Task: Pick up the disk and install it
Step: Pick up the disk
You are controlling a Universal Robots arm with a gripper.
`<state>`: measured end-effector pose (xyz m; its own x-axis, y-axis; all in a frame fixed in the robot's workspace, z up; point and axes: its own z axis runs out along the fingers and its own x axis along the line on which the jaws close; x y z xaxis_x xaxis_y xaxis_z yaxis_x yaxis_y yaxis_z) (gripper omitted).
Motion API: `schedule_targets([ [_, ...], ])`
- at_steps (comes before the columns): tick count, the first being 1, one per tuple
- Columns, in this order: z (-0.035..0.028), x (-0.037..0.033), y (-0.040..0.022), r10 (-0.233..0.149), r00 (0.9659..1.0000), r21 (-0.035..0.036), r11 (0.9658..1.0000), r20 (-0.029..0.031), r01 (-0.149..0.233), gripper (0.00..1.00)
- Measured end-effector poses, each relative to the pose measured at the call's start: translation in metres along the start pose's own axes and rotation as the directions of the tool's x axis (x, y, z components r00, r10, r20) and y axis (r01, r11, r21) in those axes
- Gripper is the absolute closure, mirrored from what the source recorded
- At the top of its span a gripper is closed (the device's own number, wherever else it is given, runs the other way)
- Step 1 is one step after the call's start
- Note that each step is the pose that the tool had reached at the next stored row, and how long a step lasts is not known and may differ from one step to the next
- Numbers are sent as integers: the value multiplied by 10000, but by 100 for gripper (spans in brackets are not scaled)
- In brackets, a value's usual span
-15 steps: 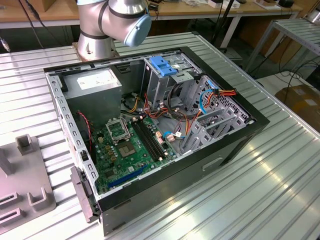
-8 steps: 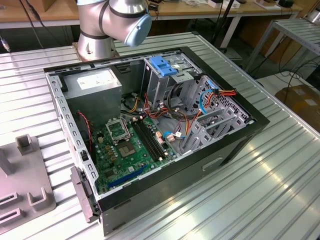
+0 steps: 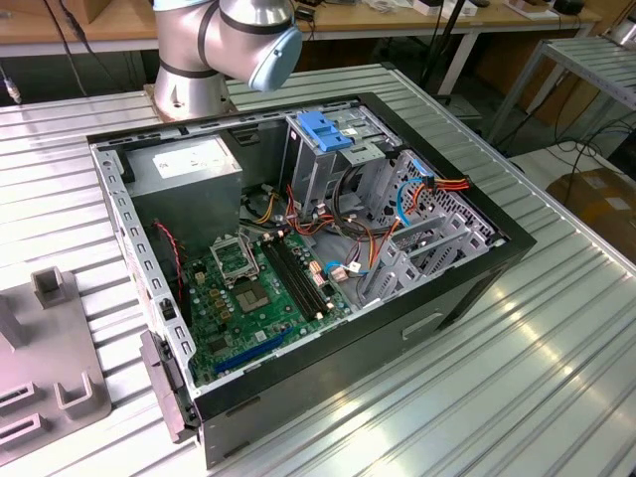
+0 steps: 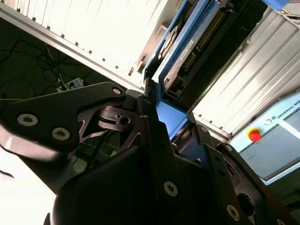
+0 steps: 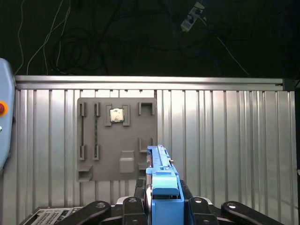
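- Black gripper (image 4: 171, 117) linkage sits closest in the second wrist view. Its fingers (image 4: 146, 105) are pressed together on the disk (image 4: 180, 58), pinching the light-blue carrier end.
- From this side the disk shows its grey body and connector edge. In the first wrist view it is edge-on, a single blue strip (image 5: 161, 173) between the fingers, over the slatted metal table (image 5: 225, 140).
- That view also takes in one grey fixture plate (image 5: 117, 140) lying flat on the table, with one small square part (image 5: 116, 115) seated in it.
- The exterior view has one open computer case (image 3: 457, 298), its motherboard (image 3: 248, 288) exposed and one blue latch (image 3: 323, 129) atop the drive cage. The fixture plate (image 3: 50, 388) lies at the exterior view's left.
- One arm (image 3: 234, 30) stands behind the case, its base on the table.
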<state>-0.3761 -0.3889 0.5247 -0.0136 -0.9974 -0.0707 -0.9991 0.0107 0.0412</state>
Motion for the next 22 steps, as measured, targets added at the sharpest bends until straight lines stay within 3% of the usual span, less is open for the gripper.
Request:
schedule_targets([
  [14,21,9,-497,3,10000,0,10000,-62,-3,63],
  [16,23,9,-539,3,10000,0,10000,-69,-3,63],
  [18,27,9,-628,3,10000,1,10000,-78,-3,63],
  [22,32,20,-710,4,10000,1,10000,-79,-4,63],
])
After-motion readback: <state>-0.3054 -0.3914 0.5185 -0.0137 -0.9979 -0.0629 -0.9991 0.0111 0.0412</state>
